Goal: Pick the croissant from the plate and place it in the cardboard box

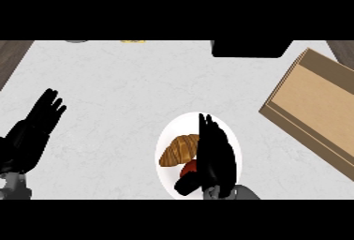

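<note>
We see the right robot hand (216,154) over the white plate (171,136), fingers straight and together pointing away from the robot, thumb out low on its left; it holds nothing. The croissant (180,150) lies on the plate just left of those fingers, touching or nearly touching them; we can't tell which. A red item (188,168) sits half hidden under the hand near the thumb; can't identify it. The cardboard box (314,108) is well off to the right of the hand and a bit further out, on the bench (124,84). The left robot hand (31,133) rests open at the far left edge, fingers up, touching nothing. Count: one croissant, one plate, one box, one red item, two robot hands. A dark block (250,48) sits at the far edge of the bench, beyond the right hand.
</note>
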Robot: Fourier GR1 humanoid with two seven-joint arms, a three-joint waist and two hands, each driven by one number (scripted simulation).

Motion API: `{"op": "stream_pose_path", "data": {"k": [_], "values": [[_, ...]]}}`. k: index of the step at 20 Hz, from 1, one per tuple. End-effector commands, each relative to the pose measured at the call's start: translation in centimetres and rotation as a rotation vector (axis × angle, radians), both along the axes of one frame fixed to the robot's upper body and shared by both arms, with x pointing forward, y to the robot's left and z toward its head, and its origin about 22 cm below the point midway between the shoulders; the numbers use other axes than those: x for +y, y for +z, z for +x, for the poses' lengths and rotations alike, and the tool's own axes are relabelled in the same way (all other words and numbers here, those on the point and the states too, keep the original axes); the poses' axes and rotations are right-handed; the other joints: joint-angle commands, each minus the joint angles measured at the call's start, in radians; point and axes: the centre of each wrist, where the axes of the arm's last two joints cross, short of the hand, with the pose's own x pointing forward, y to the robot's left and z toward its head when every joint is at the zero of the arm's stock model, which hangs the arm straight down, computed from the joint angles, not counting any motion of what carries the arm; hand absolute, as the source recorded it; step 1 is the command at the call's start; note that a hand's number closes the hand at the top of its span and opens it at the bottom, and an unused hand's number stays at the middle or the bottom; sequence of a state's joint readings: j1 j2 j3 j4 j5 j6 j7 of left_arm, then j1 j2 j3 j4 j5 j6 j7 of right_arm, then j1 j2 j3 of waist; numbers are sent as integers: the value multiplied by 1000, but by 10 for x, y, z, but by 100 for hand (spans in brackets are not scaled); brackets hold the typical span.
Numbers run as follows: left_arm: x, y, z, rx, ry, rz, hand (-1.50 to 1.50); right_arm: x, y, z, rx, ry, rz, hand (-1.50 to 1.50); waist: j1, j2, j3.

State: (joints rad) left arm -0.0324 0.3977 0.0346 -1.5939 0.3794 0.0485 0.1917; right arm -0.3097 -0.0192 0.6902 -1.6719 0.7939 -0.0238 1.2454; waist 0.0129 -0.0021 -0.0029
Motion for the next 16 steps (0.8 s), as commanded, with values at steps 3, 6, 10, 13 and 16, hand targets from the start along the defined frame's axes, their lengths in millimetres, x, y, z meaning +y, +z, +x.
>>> {"op": "stream_pose_path", "data": {"k": [3, 6, 10, 13, 16], "values": [[-4, 8, 5, -4, -15, 2, 0, 16, -8, 8, 150, -165, -71, -150, 6, 0, 1], [-15, 4, 6, 7, -11, -20, 0, 11, 4, 18, 169, -155, -70, -150, -4, -2, 1], [-14, -3, 2, 8, -22, -2, 0, 13, -5, 31, 196, -184, -80, -150, 8, -1, 0], [5, 3, -3, 1, -7, -16, 0, 15, -16, 27, 202, -194, -89, -150, 10, -3, 0], [-9, 6, -5, 10, -19, -15, 0, 15, -18, 30, 228, -185, -113, -150, 5, -4, 1]]}}
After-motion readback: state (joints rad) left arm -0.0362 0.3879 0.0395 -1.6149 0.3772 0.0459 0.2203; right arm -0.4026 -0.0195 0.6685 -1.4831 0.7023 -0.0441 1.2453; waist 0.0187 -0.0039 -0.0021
